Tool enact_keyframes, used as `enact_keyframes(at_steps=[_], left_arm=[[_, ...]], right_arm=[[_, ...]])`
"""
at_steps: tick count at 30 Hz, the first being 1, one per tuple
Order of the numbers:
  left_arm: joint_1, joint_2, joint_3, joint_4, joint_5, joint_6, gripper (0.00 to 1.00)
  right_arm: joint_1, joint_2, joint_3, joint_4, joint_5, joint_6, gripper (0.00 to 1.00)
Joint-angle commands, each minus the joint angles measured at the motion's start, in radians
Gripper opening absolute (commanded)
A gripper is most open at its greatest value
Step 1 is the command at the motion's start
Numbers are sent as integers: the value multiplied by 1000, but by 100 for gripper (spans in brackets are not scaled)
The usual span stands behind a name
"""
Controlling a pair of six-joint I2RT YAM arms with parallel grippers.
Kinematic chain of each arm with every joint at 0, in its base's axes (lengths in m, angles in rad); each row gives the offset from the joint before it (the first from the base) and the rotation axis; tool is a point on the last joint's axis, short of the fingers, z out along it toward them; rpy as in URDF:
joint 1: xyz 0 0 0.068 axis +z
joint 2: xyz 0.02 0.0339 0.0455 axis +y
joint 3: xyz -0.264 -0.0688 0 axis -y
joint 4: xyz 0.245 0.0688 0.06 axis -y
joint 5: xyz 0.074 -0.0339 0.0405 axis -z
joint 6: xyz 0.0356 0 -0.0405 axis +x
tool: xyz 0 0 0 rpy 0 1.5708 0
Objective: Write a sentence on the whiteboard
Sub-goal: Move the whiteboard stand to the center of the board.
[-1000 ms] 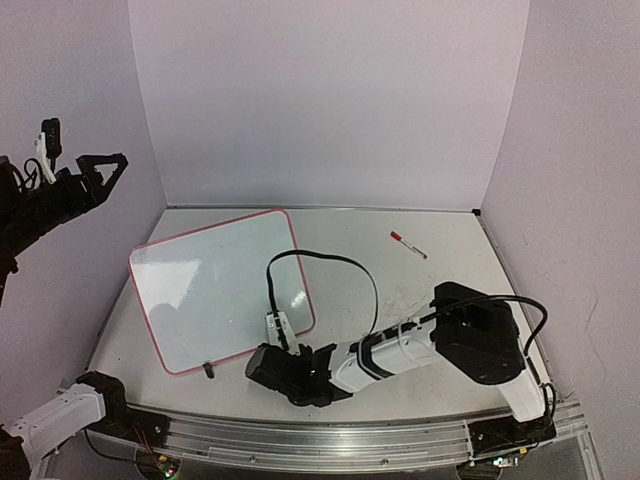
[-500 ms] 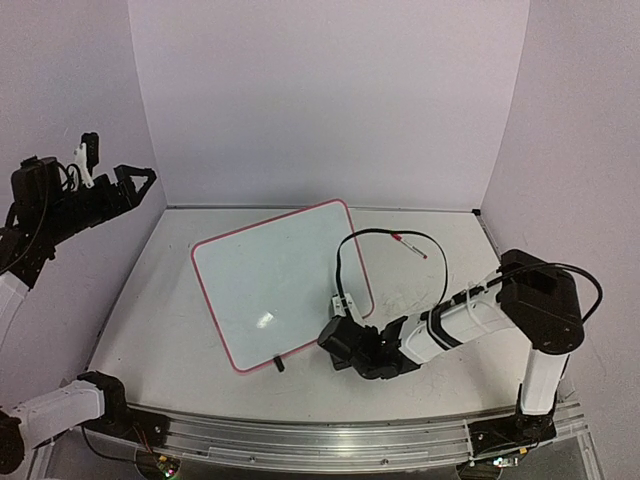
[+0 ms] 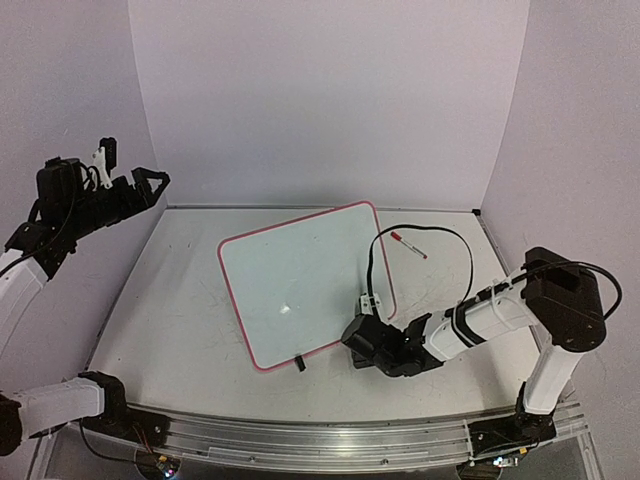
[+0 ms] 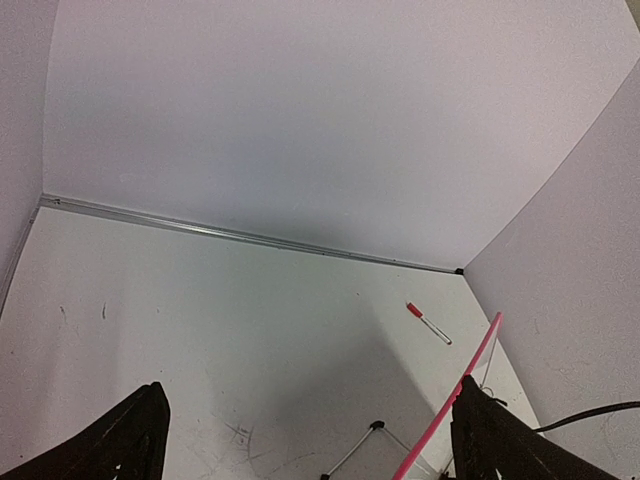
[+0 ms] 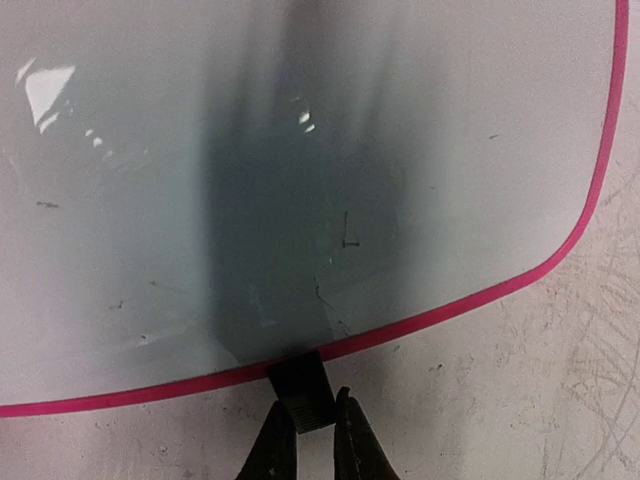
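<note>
The whiteboard [image 3: 305,285] lies on the pale surface [image 3: 160,300], a little right of the middle and turned at a slant, its pink rim towards the right arm [image 3: 470,322]. That arm reaches low across the surface to the board's near right edge. In the right wrist view the right jaws are pressed in on a black clip [image 5: 302,390] at the rim, one fingertip [image 5: 276,440] on each side of it. The board's glossy face [image 5: 300,150] shows glare and a few small dark specks. A second black clip [image 3: 300,363] sits at the near edge.

The left jaws are spread wide and hold nothing, raised high by the left wall. A red-capped marker [image 3: 408,244] lies alone, beyond the board's far right corner.
</note>
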Motion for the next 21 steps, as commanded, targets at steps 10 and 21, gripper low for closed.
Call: enact_keyframes(at_steps=[10, 21], left_arm=[[-21, 65, -28, 139, 14, -53, 99], [-36, 63, -36, 139, -5, -54, 99]], right_arm=[[34, 17, 36, -394, 94, 393, 0], [78, -7, 35, -361, 105, 293, 30]])
